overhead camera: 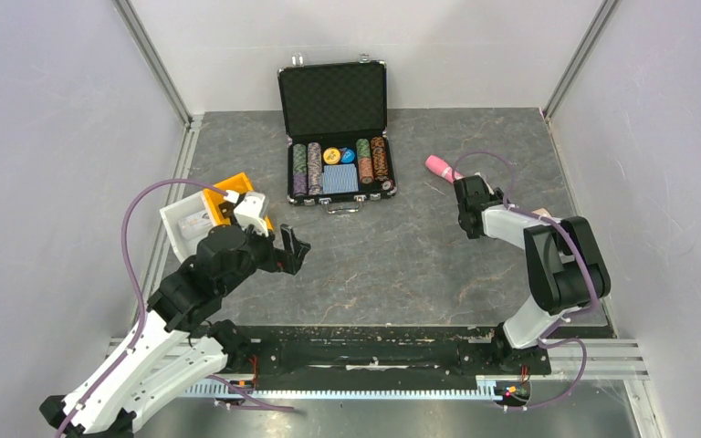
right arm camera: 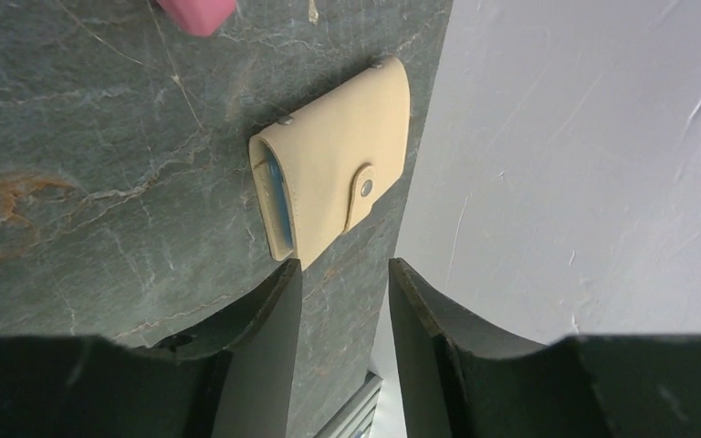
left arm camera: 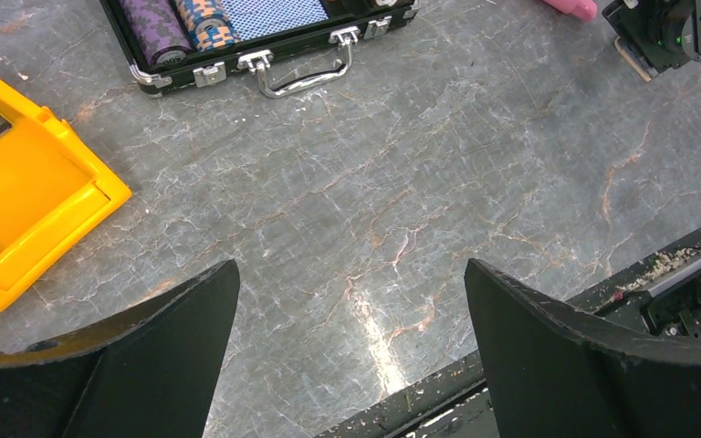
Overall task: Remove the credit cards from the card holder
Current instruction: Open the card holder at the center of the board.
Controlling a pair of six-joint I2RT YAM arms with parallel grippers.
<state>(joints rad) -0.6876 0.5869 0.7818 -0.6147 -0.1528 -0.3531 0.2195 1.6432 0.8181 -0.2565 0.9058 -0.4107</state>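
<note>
The card holder (right arm camera: 333, 155) is a tan bifold wallet lying shut on the grey table, its tab snapped, close to the table's edge by the white wall. A blue-grey strip shows in its side slot; the credit cards cannot be made out. My right gripper (right arm camera: 344, 265) sits just short of it with a narrow gap between the fingers and nothing in that gap. The left fingertip (right arm camera: 287, 278) nearly reaches the wallet's near corner. My left gripper (left arm camera: 351, 265) hangs wide open over bare table at the left (overhead camera: 292, 248), holding nothing.
An open black poker-chip case (overhead camera: 336, 128) stands at the back centre, its handle towards me. A pink object (overhead camera: 438, 166) lies right of it, near the right arm. A yellow bin (left arm camera: 27, 201) and a white tray (overhead camera: 183, 224) sit at the left.
</note>
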